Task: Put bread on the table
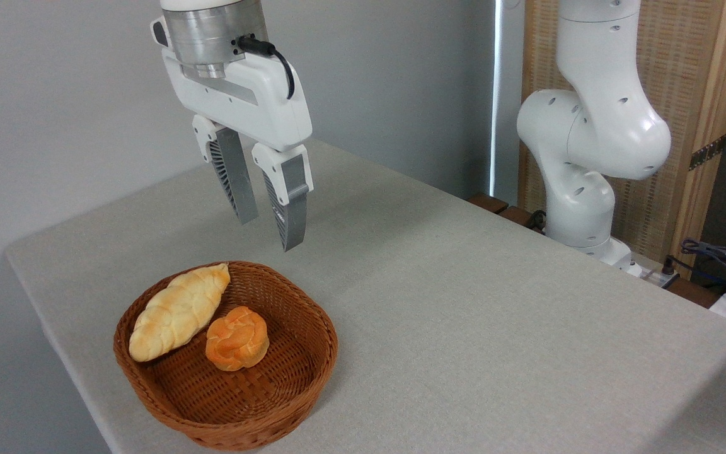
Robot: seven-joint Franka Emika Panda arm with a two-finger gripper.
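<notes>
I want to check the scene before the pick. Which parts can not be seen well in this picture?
- Underside of the round bun: hidden by the bun itself, camera view.
- Arm above the tool: cut by the top edge.
- Table right part: cut by the right edge.
- Cables at far right: too small.

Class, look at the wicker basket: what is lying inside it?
Inside the basket lie a round orange bun and a longer pale braided loaf, close together. The basket floor beneath them is only partly covered.
</notes>
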